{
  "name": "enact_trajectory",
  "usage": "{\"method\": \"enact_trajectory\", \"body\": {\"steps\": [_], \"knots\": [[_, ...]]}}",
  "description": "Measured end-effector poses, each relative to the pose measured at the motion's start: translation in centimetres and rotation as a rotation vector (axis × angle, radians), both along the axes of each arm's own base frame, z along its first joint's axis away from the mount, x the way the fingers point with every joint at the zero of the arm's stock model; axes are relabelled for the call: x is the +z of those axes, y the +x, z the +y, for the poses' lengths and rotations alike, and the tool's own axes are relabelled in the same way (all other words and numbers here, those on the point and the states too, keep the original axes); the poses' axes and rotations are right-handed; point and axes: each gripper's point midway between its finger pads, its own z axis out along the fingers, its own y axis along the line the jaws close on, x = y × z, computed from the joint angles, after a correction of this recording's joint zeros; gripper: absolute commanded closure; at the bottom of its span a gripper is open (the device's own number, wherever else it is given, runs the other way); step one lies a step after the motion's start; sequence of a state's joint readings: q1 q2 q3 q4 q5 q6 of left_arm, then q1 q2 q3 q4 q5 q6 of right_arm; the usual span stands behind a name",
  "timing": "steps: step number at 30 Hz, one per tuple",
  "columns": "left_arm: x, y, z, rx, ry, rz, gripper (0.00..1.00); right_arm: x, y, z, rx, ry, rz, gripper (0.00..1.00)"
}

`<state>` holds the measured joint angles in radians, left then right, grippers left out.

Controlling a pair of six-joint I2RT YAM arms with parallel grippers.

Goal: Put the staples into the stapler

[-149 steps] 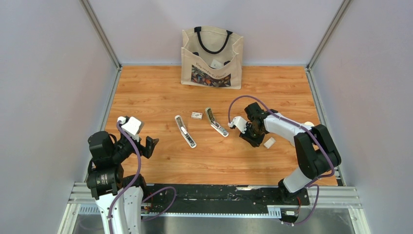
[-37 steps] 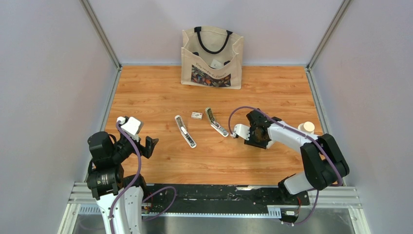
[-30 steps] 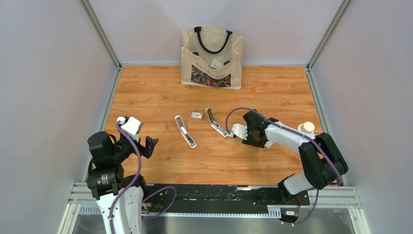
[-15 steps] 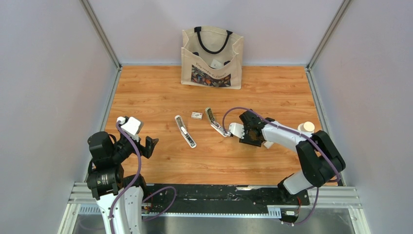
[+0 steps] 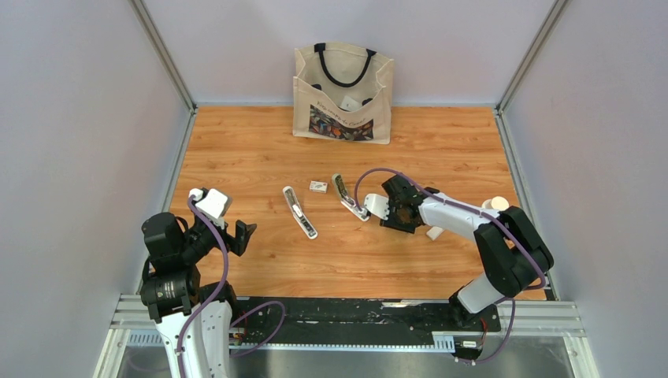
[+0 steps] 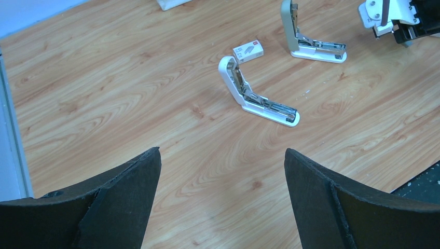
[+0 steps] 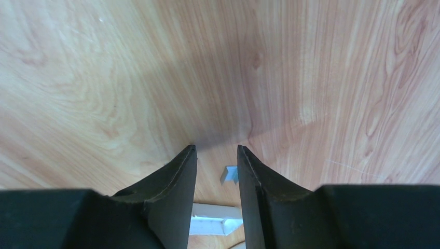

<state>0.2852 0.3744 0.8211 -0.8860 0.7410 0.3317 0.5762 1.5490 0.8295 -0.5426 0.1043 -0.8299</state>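
Only tiny grey staples [image 7: 230, 175] between narrowly parted fingers [image 7: 179, 179] of right tool [image 7: 215, 150], grip unclear; left tool [image 6: 222, 152] spread.

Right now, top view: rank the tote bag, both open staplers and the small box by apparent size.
1. tote bag: by far the largest.
2. left stapler and right stapler: these look about alike, so I won't rank one over the other.
3. small box: the smallest.
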Motion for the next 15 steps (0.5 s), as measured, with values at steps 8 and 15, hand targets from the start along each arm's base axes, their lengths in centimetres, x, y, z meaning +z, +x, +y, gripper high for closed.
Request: {"method": "enact_trajectory", "body": {"steps": [8,15], "knots": [[0.01,0.01,0.03,0.002,-0.001,0.000,0.04,-0.03,-0.41,1.11,0.000,0.052,0.027,0.60],[0.01,0.02,0.04,0.003,-0.001,0.000,0.04,0.15,-0.33,0.98,-0.042,0.056,0.024,0.60]]}}
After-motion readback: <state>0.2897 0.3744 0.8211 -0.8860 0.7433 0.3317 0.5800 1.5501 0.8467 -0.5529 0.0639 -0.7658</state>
